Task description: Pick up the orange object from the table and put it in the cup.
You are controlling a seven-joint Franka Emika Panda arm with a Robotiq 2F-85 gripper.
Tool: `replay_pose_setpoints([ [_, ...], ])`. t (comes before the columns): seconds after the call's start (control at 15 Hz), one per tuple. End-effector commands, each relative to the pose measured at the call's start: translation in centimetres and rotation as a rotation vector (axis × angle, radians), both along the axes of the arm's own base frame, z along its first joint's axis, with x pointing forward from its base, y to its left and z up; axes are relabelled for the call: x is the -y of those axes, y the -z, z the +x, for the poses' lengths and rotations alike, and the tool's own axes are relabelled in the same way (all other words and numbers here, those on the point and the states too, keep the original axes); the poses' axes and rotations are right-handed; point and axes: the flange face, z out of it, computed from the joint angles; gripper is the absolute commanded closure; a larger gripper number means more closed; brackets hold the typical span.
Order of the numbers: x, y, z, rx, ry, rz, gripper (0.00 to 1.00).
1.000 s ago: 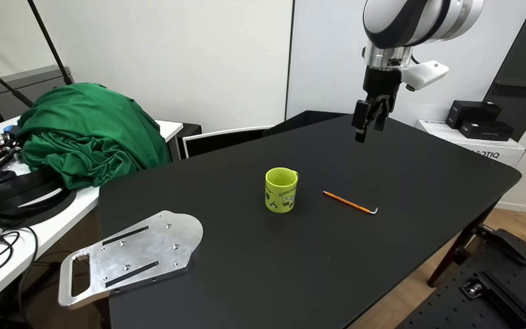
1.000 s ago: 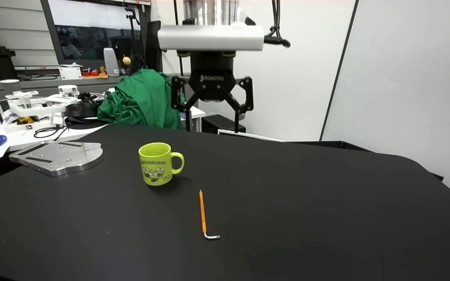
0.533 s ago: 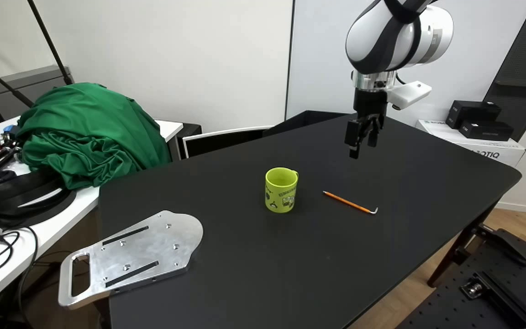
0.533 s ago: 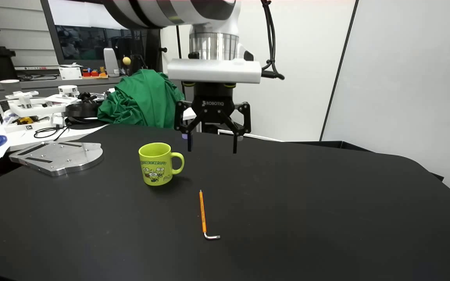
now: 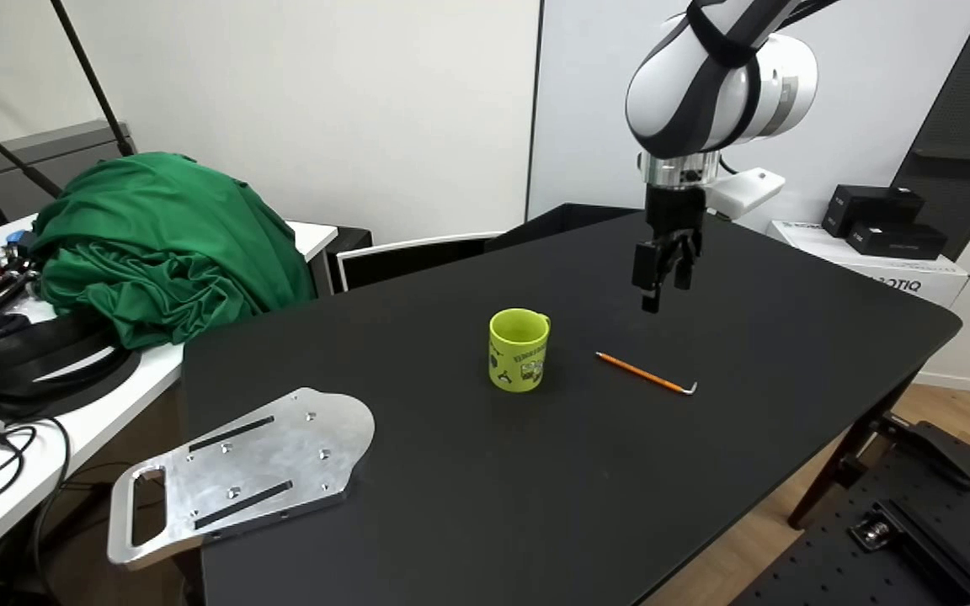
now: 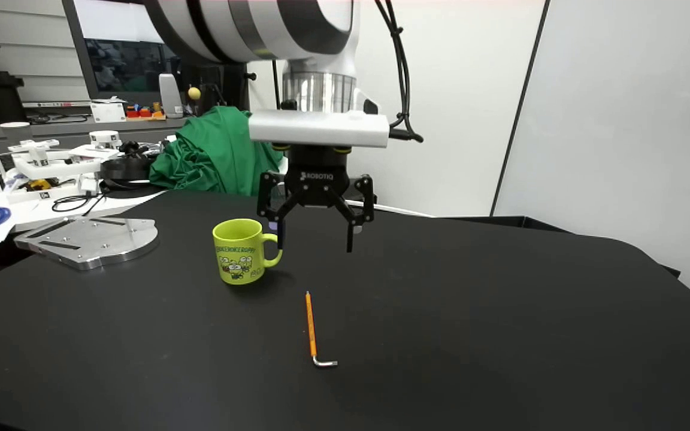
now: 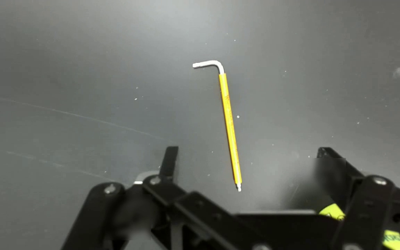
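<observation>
Orange hex key (image 7: 230, 130): lying flat on the black table (image 6: 501, 335); in the wrist view its straight tip shows in the gap between the fingers (image 7: 169, 159), while its silver bent end (an L shape) lies farther off.
Fingers: spread wide apart, pointing down, above the table and apart from the hex key.
Gripper (image 6: 315, 249): black, with ROBOTIQ in white on its body, hanging over the table in both exterior views.
Arm (image 5: 679, 105): white with dark bands, reaching down from the top of both exterior views and carrying the gripper.
Cup (image 6: 238, 254): lime green, upright on the table near the hex key's straight tip, with cartoon figures on its side; in an exterior view one finger overlaps its handle (image 6: 273, 262) along the line of sight, though gripper and cup stand apart.
Metal plate (image 5: 274, 450): silver and slotted, lying on the table well apart from the hex key, one end jutting past the edge.
Green cloth (image 5: 173, 227): heaped on a white desk (image 5: 98, 412) beside the table.
White box (image 5: 818, 245): behind the table's edge in an exterior view, with small black boxes (image 5: 898, 241) on top.
</observation>
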Motion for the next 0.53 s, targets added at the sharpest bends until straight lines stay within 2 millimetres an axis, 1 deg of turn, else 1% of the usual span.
replay_pose_setpoints([
  [0.0,-1.1,3.8,-0.2,-0.065,-0.022,-0.019,0.0],
  [0.13,-1.5,5.8,-0.6,-0.105,-0.04,-0.028,0.0],
  [0.27,-1.5,7.7,-1.1,-0.138,-0.052,-0.036,0.0],
  [0.47,-1.1,9.7,-1.6,-0.13,-0.047,-0.02,0.0],
])
